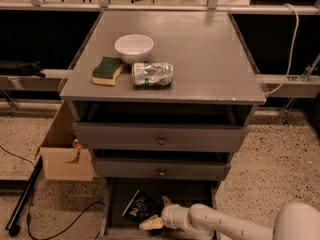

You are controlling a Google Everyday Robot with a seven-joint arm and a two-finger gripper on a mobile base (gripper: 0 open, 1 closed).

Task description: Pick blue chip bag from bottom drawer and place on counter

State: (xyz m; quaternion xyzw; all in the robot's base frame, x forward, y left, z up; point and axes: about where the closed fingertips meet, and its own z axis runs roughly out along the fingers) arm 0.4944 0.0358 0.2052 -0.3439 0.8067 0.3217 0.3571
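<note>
A broad flat grey bench (pixel 200 59) with worn pale edges is seen topping a grey wooden drawer cabinet. On its left front part a white round bowl (pixel 134 47), a green and yellow rectangular sponge (pixel 107 70) and a crushed silver-green can (pixel 152 74) are grouped closely, the can lying on its side just right of the sponge. Below, two grey knobbed drawers, the upper (pixel 161 140) and the lower (pixel 161 172), are pulled out slightly. The lowest grey drawer (pixel 190 191), with a flat dark floor, is drawn out furthest. The small crumpled dark navy foil chip bag (pixel 139 205) with white lettering is found lying on that drawer floor, towards its left side. The end effector (pixel 157 212) of the white robot arm (pixel 225 226) is placed inside the bottom drawer, just to the right of the bag, and its pale fingers (pixel 151 224) are spread apart with nothing grasped; contact with the bag cannot be told. A speckled terrazzo floor (pixel 280 169) is seen around the cabinet. A brown cardboard box (pixel 65 156) is set against the cabinet's left side, with a black pole (pixel 22 199) and a thin black cable (pixel 60 229) on the floor near it. A white cable (pixel 295 39) is hung at the right.
</note>
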